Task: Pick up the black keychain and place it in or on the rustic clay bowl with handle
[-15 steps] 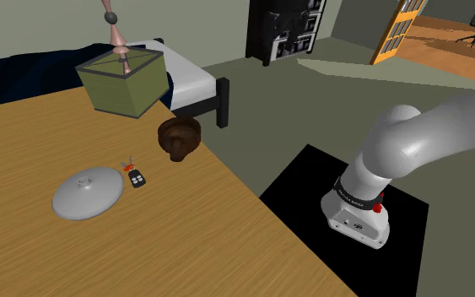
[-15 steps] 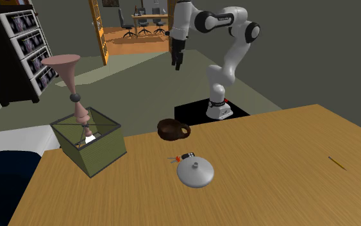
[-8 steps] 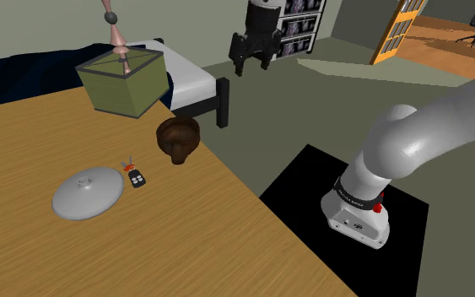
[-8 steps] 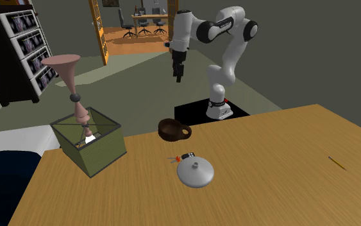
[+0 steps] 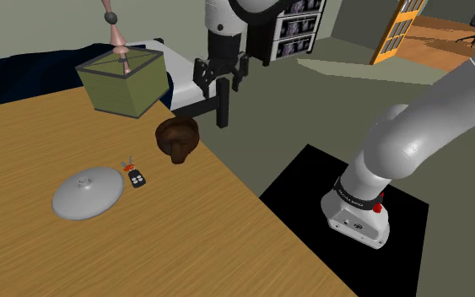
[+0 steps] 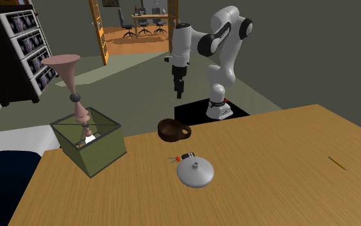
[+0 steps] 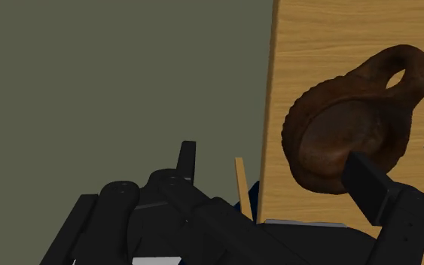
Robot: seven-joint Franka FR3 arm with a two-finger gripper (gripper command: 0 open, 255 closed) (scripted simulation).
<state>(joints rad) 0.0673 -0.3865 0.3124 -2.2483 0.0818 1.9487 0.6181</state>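
Wooden desk in an olive-floored bedroom, bed alongside. Black hand, fingers spread, aloft by the desk's edge, brown bowl nearest below. Black keychain flat on the desk, beyond the bowl from the hand, beside a grey lid. From the wrist, the bowl's hollow; from the second exterior view, a thin yellow stick far along the desk.

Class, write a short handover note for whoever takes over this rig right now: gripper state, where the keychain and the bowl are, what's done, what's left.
Gripper: open and empty, in the air near the table's edge, by the brown bowl.
Black keychain: lying on the wooden table, between the bowl and a grey lid.
Bowl: upright on the table, nothing in it.
Done: nothing grasped yet.
Left: go down to the keychain, grasp it, lift it, set it in the bowl.
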